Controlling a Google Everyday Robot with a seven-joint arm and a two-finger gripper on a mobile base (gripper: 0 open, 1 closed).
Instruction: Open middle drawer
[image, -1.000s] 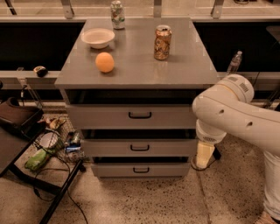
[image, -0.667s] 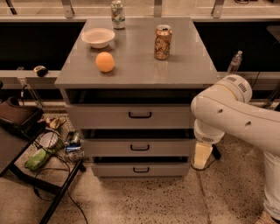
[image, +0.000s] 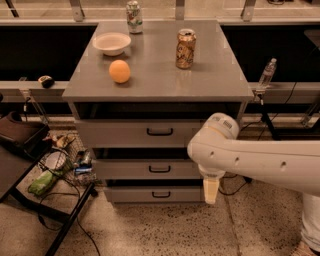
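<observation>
The grey cabinet (image: 160, 87) is showing three drawers, all sitting shut; on its top are standing two cans, one green-white (image: 133, 10) at the back and one golden (image: 185, 48) more to the front, with one white bowl (image: 111, 43) and one orange (image: 120, 71); one plastic bottle (image: 266, 75) is standing at the right. The middle drawer (image: 130, 169) is lying second from the top, its small black handle (image: 159, 169) in the centre; the gripper (image: 211, 187) is hanging downward from the white arm (image: 260, 162), just beside the drawer's right end and a little lower, away from the handle; whether it is wide or narrow, I cannot tell.
</observation>
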